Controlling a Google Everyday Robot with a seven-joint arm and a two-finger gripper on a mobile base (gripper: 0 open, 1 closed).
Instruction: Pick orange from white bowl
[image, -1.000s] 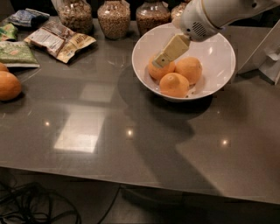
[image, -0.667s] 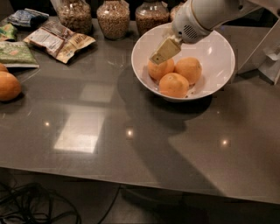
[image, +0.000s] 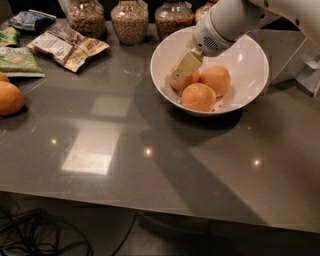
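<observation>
The step in hand looks like the reach into the wide, glossy white round bowl (image: 250, 57) to close on one fruit. The robot's tan-tipped gripper (image: 182, 70) hangs inside the bowl at its left side, slanting down from the white arm (image: 225, 22). Its tip is over the rear-left round pale-orange orange (image: 186, 84). Whether it is spread or closed, and whether it already has hold of that fruit, I cannot tell, since the view shows it from one side only.

To do this well, the gripper should probably straddle that orange across its widest part. It should come in from above rather than from the side, so the fruit does not roll against the bowl wall or into its neighbours. A firm, centred squeeze suits the smooth skin.

That orange is partly hidden by the gripper and looks matte and evenly coloured. It touches a second orange (image: 216, 79) towards the bowl's middle, and a third orange (image: 199, 97) lies just in front of both.
</observation>
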